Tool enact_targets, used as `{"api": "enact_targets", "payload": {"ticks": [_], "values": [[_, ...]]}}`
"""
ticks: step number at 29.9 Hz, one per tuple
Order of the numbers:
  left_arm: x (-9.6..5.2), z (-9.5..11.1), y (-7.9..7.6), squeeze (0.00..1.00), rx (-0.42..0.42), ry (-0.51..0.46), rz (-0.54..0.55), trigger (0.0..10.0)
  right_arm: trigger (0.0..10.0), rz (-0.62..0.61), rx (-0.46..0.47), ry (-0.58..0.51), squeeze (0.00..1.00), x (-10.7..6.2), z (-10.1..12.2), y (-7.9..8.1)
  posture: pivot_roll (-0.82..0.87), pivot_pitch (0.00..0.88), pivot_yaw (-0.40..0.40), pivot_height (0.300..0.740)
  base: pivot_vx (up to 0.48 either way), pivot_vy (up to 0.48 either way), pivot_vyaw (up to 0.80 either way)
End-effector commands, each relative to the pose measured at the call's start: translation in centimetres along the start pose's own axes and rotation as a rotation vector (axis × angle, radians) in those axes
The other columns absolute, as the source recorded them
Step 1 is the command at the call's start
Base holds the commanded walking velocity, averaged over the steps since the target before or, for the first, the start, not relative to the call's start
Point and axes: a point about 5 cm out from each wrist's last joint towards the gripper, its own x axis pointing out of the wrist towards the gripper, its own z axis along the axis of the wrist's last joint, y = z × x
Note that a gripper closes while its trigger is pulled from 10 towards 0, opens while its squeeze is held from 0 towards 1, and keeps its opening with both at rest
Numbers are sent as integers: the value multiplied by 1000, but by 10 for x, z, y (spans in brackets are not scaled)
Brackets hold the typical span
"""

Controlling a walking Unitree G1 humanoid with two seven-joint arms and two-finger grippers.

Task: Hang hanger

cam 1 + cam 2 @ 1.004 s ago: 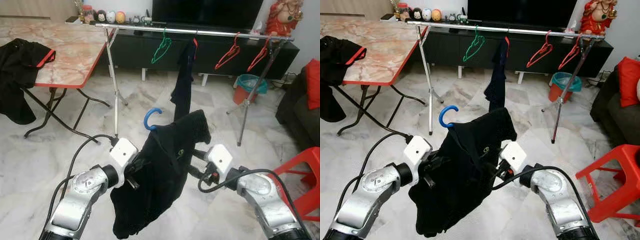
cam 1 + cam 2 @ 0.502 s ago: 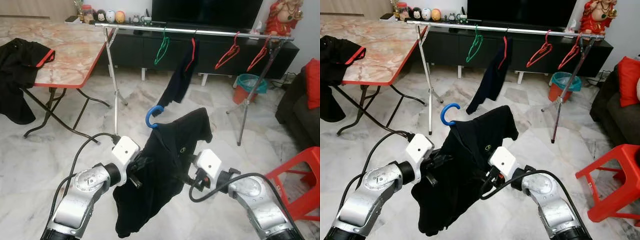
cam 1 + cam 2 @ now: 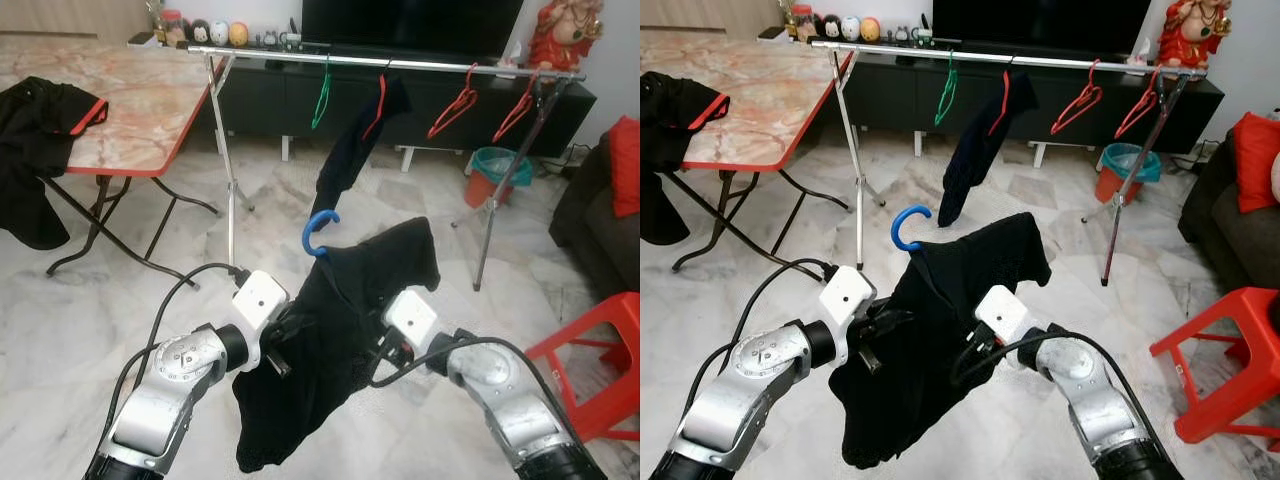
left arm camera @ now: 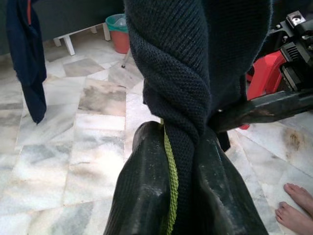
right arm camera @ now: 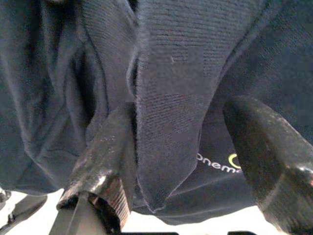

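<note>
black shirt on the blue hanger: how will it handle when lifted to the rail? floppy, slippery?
Probably floppy: the black shirt sags in loose folds below the blue hanger. Likely light, since the left gripper bunches it into a thin twist between closed jaws. It may slide or swing on the hanger; the right gripper stands open around a fold, not pinching it.

blue hanger (image 3: 319, 228): just the hook clears the black garment (image 3: 340, 330); its shoulders and bar lie under the cloth.
left gripper (image 4: 183, 161): the fingertips are buried in a twisted fold of the garment.
right gripper (image 5: 183, 147): both fingertips are in full view, and a patch of cloth between them is blurred.
garment logo (image 5: 222, 164): partly covered by a finger, only partly readable.
bare toes (image 4: 296, 208): cut off at the corner.
</note>
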Motion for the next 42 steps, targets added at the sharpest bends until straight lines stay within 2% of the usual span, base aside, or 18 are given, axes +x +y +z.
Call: {"api": "enact_targets", "payload": {"ticks": [1,16,26,31,39,40,41,42], "values": [[1,15,-2,0,26,-53,-20,10000,10000,-42,-12,-1,0,-3,2,-10,59,0,-91,740,0,0,0],[1,12,-4,0,28,-34,-32,10000,10000,-151,-30,28,0,-9,-3,-31,55,0,-89,740,0,0,0],[1,13,-4,0,26,-37,-31,10000,10000,-117,-25,19,0,2,-3,-21,64,0,-94,740,0,0,0],[3,14,-5,0,25,-43,-34,10000,10000,-44,-22,-2,0,8,1,-9,65,0,-96,740,0,0,0],[2,14,-5,0,24,-45,-32,10000,10000,-51,-27,-15,0,13,3,-10,70,0,-100,740,0,0,0],[2,14,-5,0,23,-46,-31,10000,9137,-51,-25,-18,0,14,3,-10,70,0,-100,740,0,0,0],[3,15,-5,0,23,-47,-31,10000,4706,-51,-23,-21,0,14,4,-10,71,0,-101,740,0,0,0],[3,15,-5,0,23,-47,-31,10000,4706,-51,-23,-21,0,14,4,-10,71,0,-101,740,0,0,0]]}}
